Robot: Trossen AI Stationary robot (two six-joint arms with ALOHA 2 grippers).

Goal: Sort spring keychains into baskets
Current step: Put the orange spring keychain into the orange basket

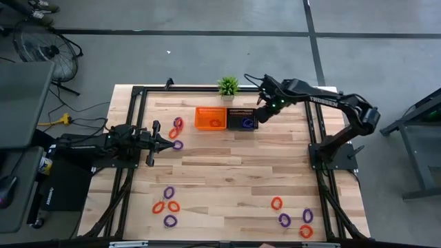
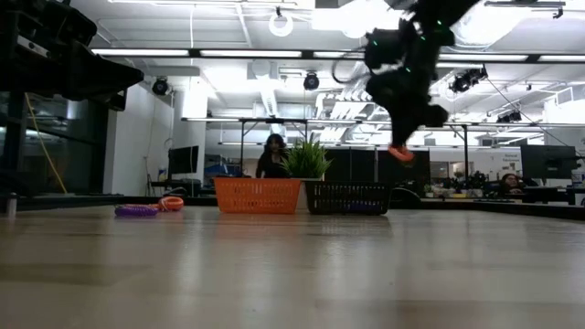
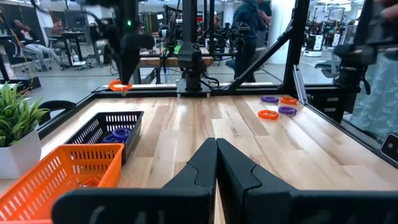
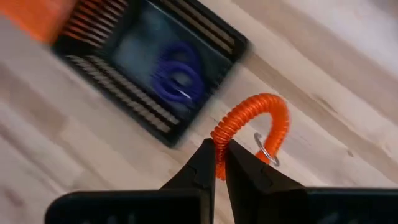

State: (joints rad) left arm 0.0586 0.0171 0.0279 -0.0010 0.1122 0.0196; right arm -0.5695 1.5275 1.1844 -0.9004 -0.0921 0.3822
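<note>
Right wrist view: the right gripper (image 4: pixel 219 163) pinches an orange spring keychain (image 4: pixel 252 134) (a small metal ring dangles from the coil) in the air beside the black basket (image 4: pixel 149 65), which holds purple keychains (image 4: pixel 177 78). Beside it, near the table's far edge, stands the orange basket (image 1: pixel 210 118). At the left edge, the left gripper (image 1: pixel 169 143) rests closed and empty.

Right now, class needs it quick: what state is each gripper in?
Left gripper: closed, holding nothing, raised over the table.
Right gripper: closed on an orange keychain, raised beside the black basket.
</note>
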